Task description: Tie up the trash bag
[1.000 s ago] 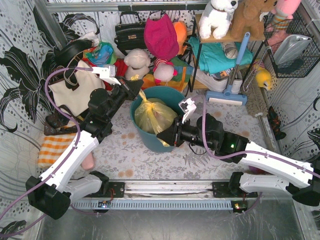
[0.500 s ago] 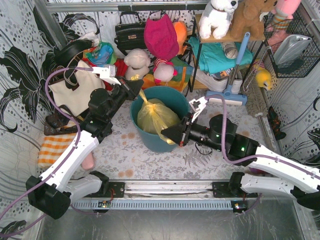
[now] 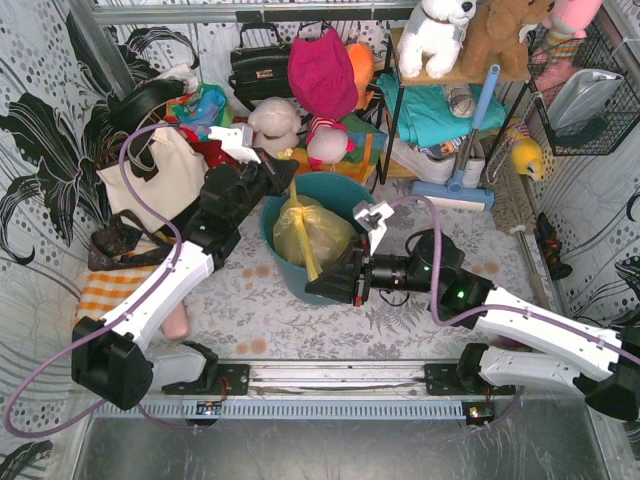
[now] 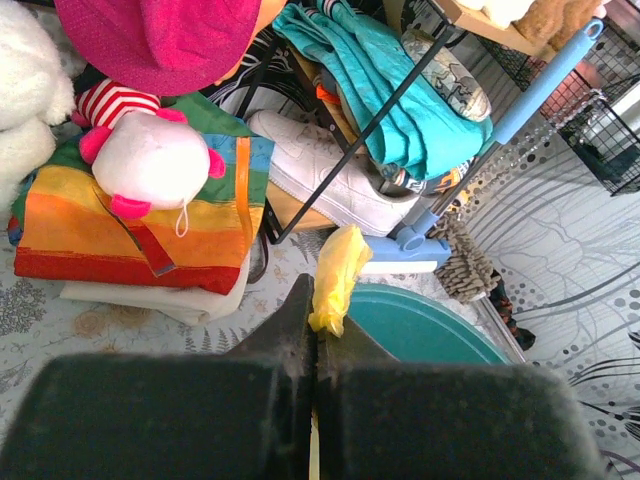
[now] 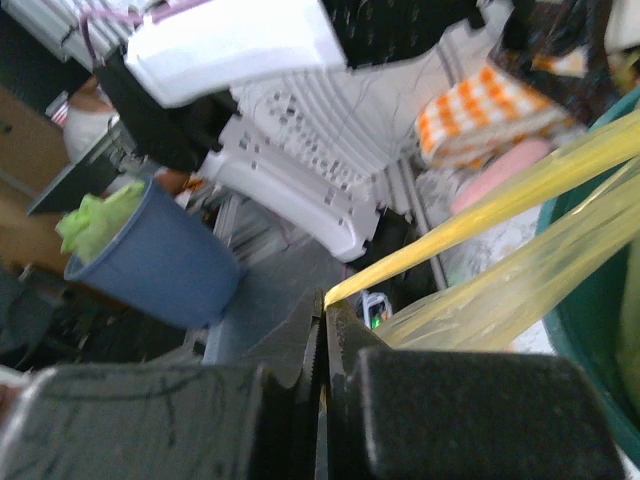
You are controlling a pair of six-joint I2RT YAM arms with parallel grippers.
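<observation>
Thin translucent yellow plastic trash bag (image 3: 312, 228) is seated inside the teal round plastic bin (image 3: 345, 186). Its bulging body fills most of the bin as seen from the top camera, and pale crumpled content is faintly seen through the film. Two twisted ends of the bag are drawn out in opposite directions across the bin. At the bin's far-left rim the left gripper (image 3: 288, 180) is clamped on one end. In the left wrist view its black fingers (image 4: 290, 330) are pressed together with no gap seen, and a short crumpled yellow tail (image 4: 338, 272) is seen projecting just past the tips, above the bin's edge. At the near side of the bin, just outside its wall, the right gripper (image 3: 318, 288) is clamped on the other end. In the right wrist view the jaws are closed to a thin line and a taut yellow strip (image 5: 480, 212) is pinched at the tips, running back to the bag over the bin's rim. Left of the bin a cream fabric tote bag with dark straps (image 3: 160, 180) is noted, and nearer, also to the bin's left, an orange-and-white checked cloth (image 3: 105, 295). Behind the bin a rainbow-striped fabric bag (image 4: 110, 225) is recorded with a pink-and-white plush toy (image 4: 150, 160) resting on it. A white sneaker (image 4: 325, 180) and a blue-handled broom (image 4: 520, 95) lie to the bin's far right.
</observation>
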